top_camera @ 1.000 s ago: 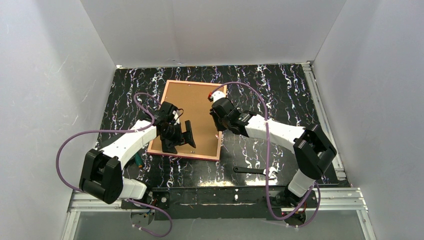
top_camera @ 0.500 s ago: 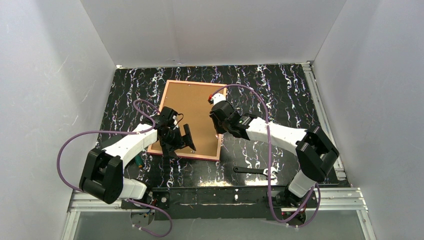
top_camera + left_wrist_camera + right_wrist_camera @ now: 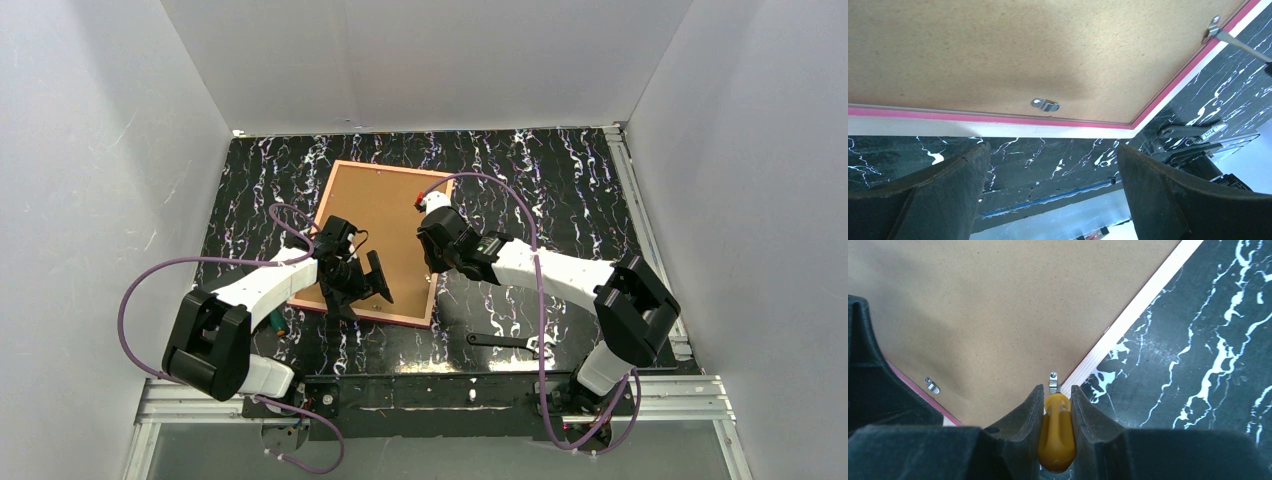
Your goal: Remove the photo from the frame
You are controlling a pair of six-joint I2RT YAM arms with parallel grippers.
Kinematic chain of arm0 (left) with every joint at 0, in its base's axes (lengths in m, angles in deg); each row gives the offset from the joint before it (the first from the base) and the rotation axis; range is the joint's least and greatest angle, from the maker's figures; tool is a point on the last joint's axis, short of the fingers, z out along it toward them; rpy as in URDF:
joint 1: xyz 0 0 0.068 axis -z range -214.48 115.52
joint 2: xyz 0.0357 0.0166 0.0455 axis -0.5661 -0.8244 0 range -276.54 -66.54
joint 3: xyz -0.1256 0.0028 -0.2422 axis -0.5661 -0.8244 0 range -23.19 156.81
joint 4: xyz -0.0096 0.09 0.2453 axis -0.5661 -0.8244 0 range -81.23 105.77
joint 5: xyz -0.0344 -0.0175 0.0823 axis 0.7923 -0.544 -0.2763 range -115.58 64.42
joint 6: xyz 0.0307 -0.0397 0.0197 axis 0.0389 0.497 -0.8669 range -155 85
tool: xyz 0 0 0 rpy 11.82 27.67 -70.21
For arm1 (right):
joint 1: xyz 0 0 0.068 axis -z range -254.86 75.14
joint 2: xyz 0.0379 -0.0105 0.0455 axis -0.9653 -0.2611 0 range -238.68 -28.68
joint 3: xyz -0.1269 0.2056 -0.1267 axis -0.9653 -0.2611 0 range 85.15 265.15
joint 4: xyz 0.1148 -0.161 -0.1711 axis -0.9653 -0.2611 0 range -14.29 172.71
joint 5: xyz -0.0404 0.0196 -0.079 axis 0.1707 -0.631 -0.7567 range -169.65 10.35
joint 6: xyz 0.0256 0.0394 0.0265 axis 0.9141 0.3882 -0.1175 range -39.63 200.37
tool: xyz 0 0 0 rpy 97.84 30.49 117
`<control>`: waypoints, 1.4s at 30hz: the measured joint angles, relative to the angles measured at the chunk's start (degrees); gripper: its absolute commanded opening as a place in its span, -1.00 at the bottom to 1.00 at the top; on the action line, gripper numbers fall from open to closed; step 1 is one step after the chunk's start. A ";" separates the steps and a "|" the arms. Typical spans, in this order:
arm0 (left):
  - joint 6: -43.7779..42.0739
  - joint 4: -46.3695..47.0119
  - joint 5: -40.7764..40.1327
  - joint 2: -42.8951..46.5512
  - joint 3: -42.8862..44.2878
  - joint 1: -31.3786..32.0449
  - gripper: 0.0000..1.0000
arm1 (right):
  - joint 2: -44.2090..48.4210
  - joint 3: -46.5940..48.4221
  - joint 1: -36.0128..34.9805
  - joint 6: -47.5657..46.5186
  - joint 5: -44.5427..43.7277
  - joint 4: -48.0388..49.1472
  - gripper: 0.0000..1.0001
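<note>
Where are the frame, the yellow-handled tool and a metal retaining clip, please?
frame [image 3: 385, 205]: top view, on its brown back panel.
yellow-handled tool [image 3: 1056, 437]: right wrist view, on the handle's middle.
metal retaining clip [image 3: 1044, 104]: left wrist view, on its middle.

The frame [image 3: 385, 215] has twisted slightly, its near-right corner swinging left, as the right claw [image 3: 1057, 392] pulled back

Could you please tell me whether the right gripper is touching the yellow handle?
Touching. The right wrist view shows the right gripper closed on the yellow handle, both fingers pressed against its sides with no gap.
</note>
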State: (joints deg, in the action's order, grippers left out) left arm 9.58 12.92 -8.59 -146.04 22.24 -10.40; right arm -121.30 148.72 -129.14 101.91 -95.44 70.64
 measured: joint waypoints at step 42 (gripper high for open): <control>11.10 -3.50 3.37 9.29 -4.81 -1.09 0.84 | 24.06 -9.75 10.38 11.13 14.47 -6.93 -0.97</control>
State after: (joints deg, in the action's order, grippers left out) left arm 20.68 9.42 -5.22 -136.75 17.43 -11.49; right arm -97.24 138.97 -118.76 113.03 -80.97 63.71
